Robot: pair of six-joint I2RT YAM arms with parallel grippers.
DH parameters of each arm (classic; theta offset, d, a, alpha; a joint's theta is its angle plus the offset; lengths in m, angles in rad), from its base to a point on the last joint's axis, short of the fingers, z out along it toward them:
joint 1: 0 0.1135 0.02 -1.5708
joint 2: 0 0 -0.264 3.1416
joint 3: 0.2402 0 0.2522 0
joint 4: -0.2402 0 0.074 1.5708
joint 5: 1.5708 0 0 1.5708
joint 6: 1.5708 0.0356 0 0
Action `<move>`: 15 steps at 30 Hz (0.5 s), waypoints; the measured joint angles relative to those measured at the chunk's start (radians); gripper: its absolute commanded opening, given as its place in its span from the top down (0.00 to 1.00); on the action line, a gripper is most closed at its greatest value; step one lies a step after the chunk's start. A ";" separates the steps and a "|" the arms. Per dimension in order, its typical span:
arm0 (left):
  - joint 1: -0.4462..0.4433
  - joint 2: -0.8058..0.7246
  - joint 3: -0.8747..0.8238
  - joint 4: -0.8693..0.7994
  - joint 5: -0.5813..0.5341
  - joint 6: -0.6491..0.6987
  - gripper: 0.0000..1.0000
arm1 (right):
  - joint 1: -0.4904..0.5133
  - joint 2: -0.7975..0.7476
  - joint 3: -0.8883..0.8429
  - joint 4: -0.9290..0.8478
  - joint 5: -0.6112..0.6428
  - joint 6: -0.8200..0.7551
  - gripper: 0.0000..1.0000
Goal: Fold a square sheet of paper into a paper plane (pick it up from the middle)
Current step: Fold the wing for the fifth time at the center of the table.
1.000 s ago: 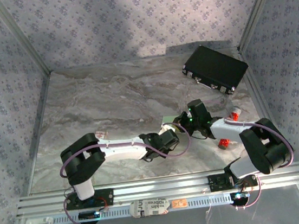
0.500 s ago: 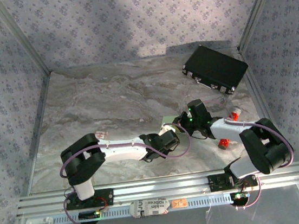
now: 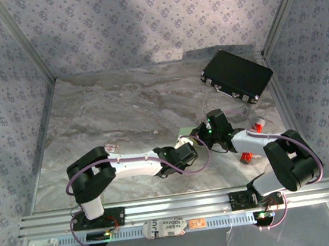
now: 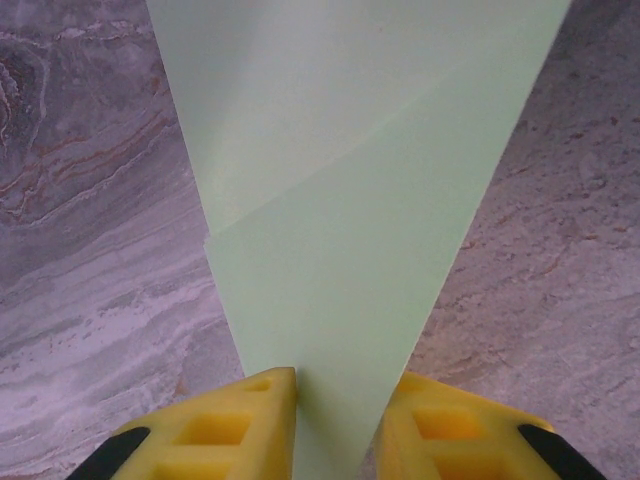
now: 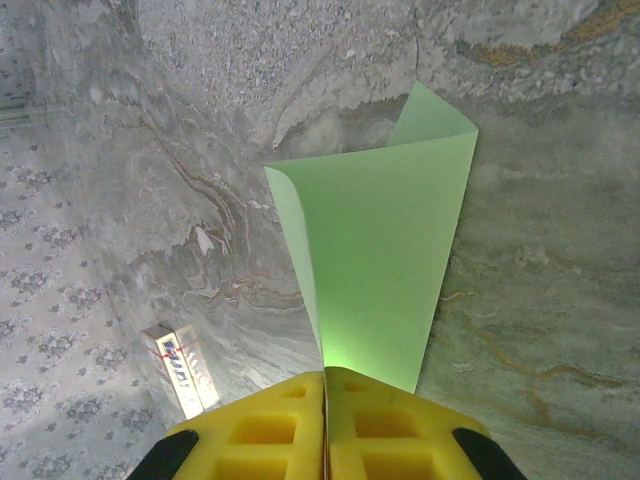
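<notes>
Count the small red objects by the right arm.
2: one red cylinder beyond the right arm; another red object on its near side. Arms may hide more.

No text can be read: print on the white label (image 3: 165, 226) on the near rail (image 3: 130, 233) and red marks on the small box (image 5: 181, 369) left on the desk (image 5: 540, 300) are illegible.

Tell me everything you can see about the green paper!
The green paper is thin, pale and plain, with no marks on it. It is not flat: a slanted fold edge crosses it, so layers overlap, and in the right wrist view one side curls over. It is over the grey marbled table, between the two arms. The right jaws are shut on a narrow end of it. The left jaws stand slightly apart, with a narrow part of the paper between them.
</notes>
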 measured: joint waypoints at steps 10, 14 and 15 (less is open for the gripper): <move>0.000 0.000 0.000 0.000 -0.008 0.003 0.78 | -0.002 0.000 0.000 0.000 0.000 0.000 0.92; 0.000 0.000 0.000 0.001 -0.011 0.007 0.82 | -0.002 0.000 0.000 0.000 -0.001 0.000 0.92; 0.000 0.000 0.000 0.001 -0.011 0.007 0.82 | -0.002 0.000 0.000 0.000 0.000 0.000 0.92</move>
